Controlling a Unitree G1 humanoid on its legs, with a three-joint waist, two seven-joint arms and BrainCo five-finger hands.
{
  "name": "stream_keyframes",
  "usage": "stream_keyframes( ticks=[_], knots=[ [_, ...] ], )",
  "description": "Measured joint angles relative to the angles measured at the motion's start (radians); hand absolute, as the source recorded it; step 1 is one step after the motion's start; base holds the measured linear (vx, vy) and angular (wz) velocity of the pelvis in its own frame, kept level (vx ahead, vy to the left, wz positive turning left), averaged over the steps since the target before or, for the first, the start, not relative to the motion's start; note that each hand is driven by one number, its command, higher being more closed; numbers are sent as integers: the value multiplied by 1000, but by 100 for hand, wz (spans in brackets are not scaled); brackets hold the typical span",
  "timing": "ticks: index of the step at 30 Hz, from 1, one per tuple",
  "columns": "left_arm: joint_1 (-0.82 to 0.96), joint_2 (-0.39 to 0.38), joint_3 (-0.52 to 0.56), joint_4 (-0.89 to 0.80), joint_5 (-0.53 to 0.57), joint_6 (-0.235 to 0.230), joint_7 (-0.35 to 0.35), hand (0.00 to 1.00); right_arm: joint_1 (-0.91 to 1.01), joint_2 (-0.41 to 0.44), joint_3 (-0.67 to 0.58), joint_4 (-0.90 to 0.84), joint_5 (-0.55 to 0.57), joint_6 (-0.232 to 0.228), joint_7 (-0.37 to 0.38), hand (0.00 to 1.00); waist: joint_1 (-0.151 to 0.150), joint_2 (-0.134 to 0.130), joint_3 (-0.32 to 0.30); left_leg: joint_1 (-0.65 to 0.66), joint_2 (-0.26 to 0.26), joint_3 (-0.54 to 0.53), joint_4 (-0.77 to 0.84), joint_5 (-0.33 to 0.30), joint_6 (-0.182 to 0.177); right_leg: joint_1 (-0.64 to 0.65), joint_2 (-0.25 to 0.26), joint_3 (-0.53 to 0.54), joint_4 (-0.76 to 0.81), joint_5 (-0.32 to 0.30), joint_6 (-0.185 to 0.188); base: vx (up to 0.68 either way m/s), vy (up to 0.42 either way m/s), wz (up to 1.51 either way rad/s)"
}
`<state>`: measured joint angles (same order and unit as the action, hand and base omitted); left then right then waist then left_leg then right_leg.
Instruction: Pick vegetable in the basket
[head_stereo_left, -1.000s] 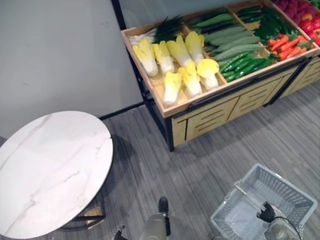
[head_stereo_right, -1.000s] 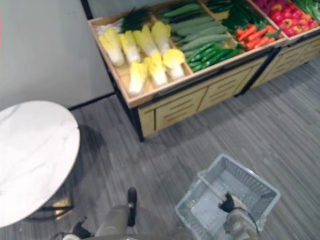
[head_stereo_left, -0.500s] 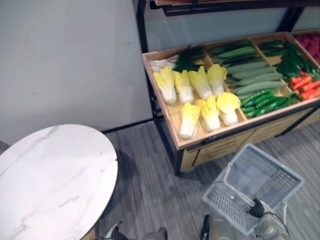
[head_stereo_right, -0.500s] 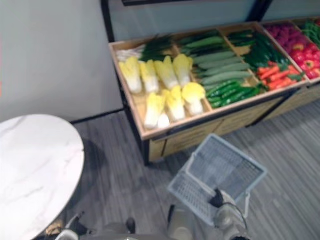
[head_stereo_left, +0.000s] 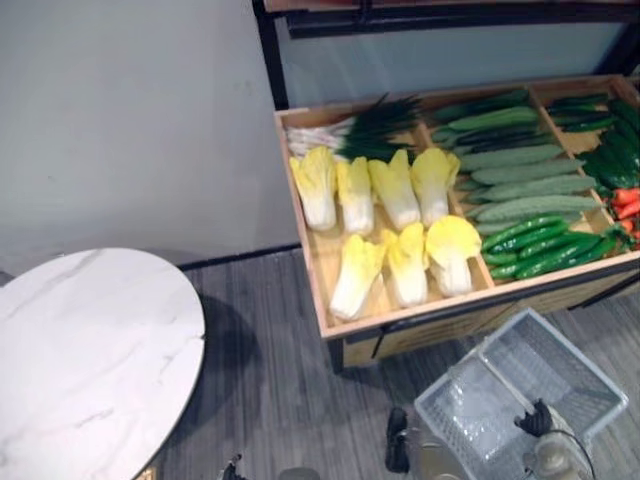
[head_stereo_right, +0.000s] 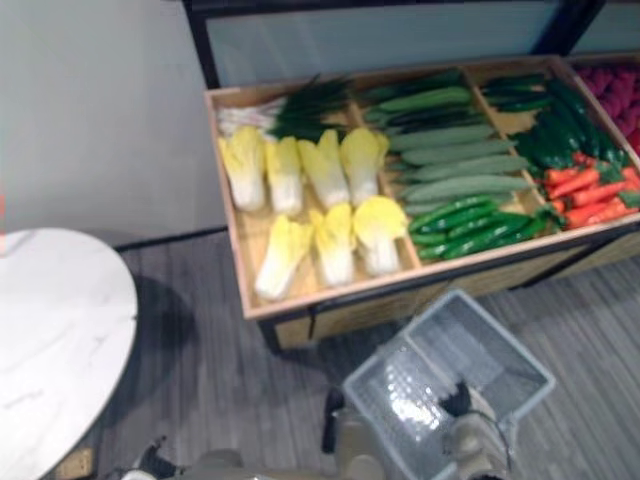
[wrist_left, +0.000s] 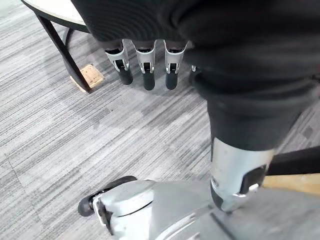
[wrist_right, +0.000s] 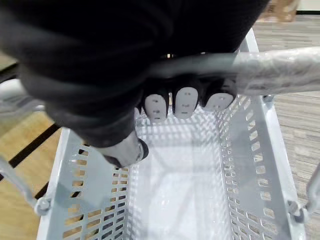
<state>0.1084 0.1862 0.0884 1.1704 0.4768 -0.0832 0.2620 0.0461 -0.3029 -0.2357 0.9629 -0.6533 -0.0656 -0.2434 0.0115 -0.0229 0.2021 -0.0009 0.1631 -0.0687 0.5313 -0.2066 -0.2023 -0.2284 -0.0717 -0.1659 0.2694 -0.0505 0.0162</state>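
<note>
Carrying the empty pale grey plastic mesh basket with our right hand clenched round its handle, we face the wooden produce bin. Next, we judge, our slack, straight-fingered left hand must reach a yellow-white napa cabbage lying there.

The round table runs off the left and bottom edges of the left eye view. At that view's right edge the produce stand is cut, and the carrots with it. In the upper right corner of the right eye view, the red produce is too blurred for us to name. At the lower right, the right hand covers the near rim of the basket, and its dark cover hides its own fingers there. In the right wrist view we lose the middle of the basket handle behind that same cover.
</note>
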Motion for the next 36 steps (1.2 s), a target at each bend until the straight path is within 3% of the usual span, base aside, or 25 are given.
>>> stream_keyframes(
  ticks=[2,3,4,6,9,11,12,13,14,15,17,18,21,25,28,31,32,36],
  knots=[
    [33,-21,18,2,0,1,1,0,35,-9,-69,15,4,0,-1,100,-9,14,-8,-94,1,3,225,151,-56,63,13,27,-45,-1,-3,167,-19,-26],
    [39,-27,21,2,0,0,1,0,43,-14,-88,22,5,2,-3,100,-9,8,-7,-120,3,7,274,178,-61,78,15,42,-59,0,-3,237,43,-43],
    [49,-39,35,5,0,0,0,0,58,-22,-133,28,6,7,-9,100,-9,18,-12,-149,11,30,324,140,-52,102,19,66,-82,4,-6,246,80,-43],
    [55,-45,53,4,0,0,1,0,79,-25,-190,34,10,14,-17,100,-11,22,-14,-160,33,111,278,56,-17,140,19,97,-125,19,-10,183,94,-48],
    [54,-64,115,-9,2,1,9,0,65,-25,-241,32,40,38,-30,100,-11,23,-15,-149,46,173,-34,18,30,143,21,194,-181,42,18,121,215,-94],
    [54,-73,120,-26,6,6,17,0,55,-15,-239,12,47,42,-34,100,-7,32,-20,-119,70,190,-265,61,82,114,27,260,-186,44,24,98,312,-122],
    [52,-83,124,-30,6,7,23,0,58,-8,-228,-21,56,45,-34,100,-5,52,-33,-108,85,198,-360,100,105,95,32,267,-187,44,24,79,331,-128],
    [51,-89,125,-33,6,7,28,0,61,-6,-226,-35,63,45,-35,100,-3,65,-39,-105,96,201,-387,132,78,85,35,266,-186,45,26,77,330,-122],
    [39,-85,124,-37,6,8,37,0,58,26,-221,-43,65,48,-34,100,6,54,-47,-82,76,260,-391,123,59,83,2,267,-191,53,37,61,305,-100],
    [32,-80,116,-49,6,7,42,0,75,54,-216,-54,66,44,-34,100,9,26,-58,-80,48,304,-384,109,66,80,-45,246,-207,72,62,55,297,-87],
    [10,-64,112,-57,6,7,43,0,95,80,-208,-55,69,45,-34,100,10,2,-67,-78,16,337,-348,72,80,83,-90,250,-220,105,104,50,260,-45],
    [-6,-64,109,-58,6,7,43,0,110,90,-207,-60,74,45,-34,100,11,-1,-73,-75,2,351,-331,52,87,85,-105,254,-221,106,105,69,214,-29],
    [-22,-67,91,-56,6,6,43,0,120,92,-207,-67,74,53,-36,100,18,-2,-76,-46,-8,391,-315,20,93,89,-119,262,-220,110,112,90,145,-41],
    [-26,-63,70,-55,-1,7,45,0,96,89,-189,-51,74,66,-36,100,20,-3,-75,-10,12,416,-322,5,90,61,-126,58,-111,112,112,48,23,-18],
    [-30,-57,54,-57,-3,5,45,0,85,90,-182,-36,74,68,-36,100,21,-6,-76,-7,-1,392,-324,8,91,56,-126,53,-80,104,102,5,11,13],
    [-29,-53,60,-54,-27,4,46,0,58,92,-177,33,85,56,-36,100,29,-25,-92,-15,-26,385,-358,33,99,73,-145,44,-160,107,107,-9,-9,11],
    [-27,-58,79,-53,-44,4,46,0,55,92,-179,58,89,54,-36,100,33,-25,-92,-16,-30,378,-371,44,101,96,-146,34,-210,122,129,-8,-35,18],
    [-12,-67,171,-29,-127,5,52,0,84,97,-195,113,112,41,-35,100,29,-26,-119,-16,-38,317,-415,71,97,174,-140,-37,-319,155,130,-13,-58,42]
  ],
)
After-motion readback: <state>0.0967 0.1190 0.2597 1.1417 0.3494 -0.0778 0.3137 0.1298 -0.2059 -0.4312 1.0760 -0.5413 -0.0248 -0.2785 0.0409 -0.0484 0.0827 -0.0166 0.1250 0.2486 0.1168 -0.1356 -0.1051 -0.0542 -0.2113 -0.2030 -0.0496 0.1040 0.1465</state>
